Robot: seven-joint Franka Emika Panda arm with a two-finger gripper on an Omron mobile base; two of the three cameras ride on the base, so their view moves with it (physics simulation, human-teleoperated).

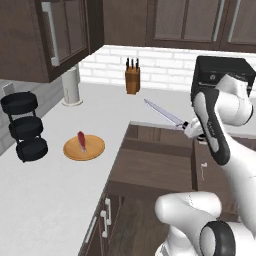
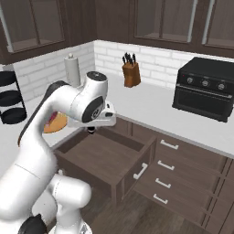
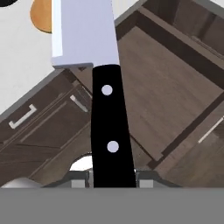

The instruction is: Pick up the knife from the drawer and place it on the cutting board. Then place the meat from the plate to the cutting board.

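Observation:
My gripper is shut on the black handle of the knife, which hangs in the air above the open drawer; the silver blade points left and away over the counter. In the hand view the knife rises from between the fingers of my gripper, with the drawer below it. The red meat lies on the round orange-tan plate, to the left of the drawer. A piece of the plate shows behind my arm. The cutting board is out of view.
A tan knife block stands by the back wall, a paper towel roll to its left and a black tiered rack at the far left. A black toaster oven sits at the right, with closed drawers below.

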